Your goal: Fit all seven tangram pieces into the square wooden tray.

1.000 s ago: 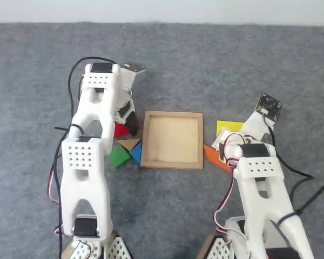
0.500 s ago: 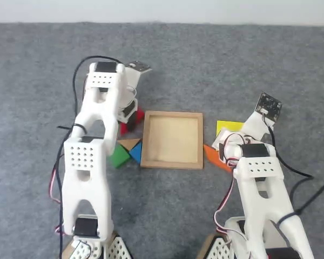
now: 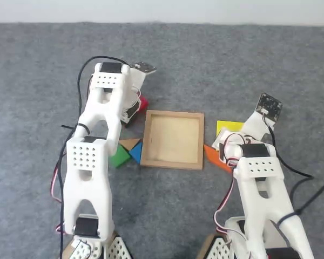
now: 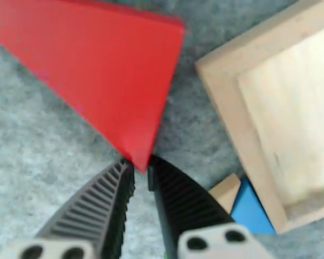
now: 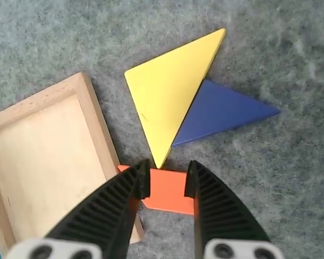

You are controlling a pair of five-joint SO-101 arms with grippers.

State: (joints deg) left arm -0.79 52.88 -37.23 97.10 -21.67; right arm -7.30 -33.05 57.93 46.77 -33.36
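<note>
My left gripper is shut on one corner of the red triangle, which hangs over the carpet beside the far left corner of the square wooden tray. From above, the red triangle peeks out beside the left arm, just off the tray, whose inside is bare. My right gripper stands open over an orange piece lying to the right of the tray. A yellow triangle and a dark blue triangle lie just beyond it.
Green, blue and tan pieces lie against the tray's left side. The yellow triangle and orange piece sit on the right. Grey carpet covers the table, with open room beyond the tray.
The left arm has carried the red triangle away from the other left-side pieces, farther back and to the right, toward the tray's far left corner. The right arm has kept still.
</note>
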